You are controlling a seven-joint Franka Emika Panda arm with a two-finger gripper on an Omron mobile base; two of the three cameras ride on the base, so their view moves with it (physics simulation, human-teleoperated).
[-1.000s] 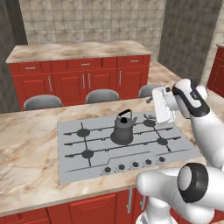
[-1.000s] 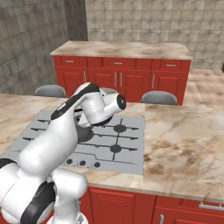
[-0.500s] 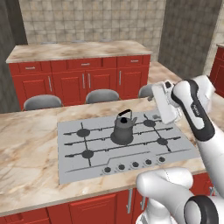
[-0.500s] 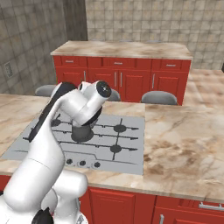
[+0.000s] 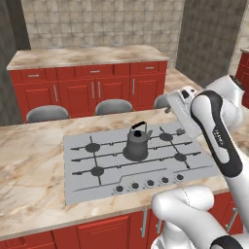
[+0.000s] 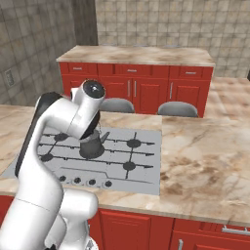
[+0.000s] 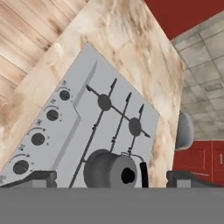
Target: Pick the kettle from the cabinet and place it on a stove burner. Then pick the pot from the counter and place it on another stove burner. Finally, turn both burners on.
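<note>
while the tool (image 7: 109, 175) hangs spread, the kettle (image 5: 136, 141) sits on the grey cooktop (image 5: 87, 182).

Even, bright rendered light, soft faint shadows, no glare, slightly soft low-resolution textures throughout

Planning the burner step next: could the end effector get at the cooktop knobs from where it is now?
Probably yes. The end effector is open and holds nothing, the kettle sits on a burner behind the knobs, and nothing lies across that front row.
</note>
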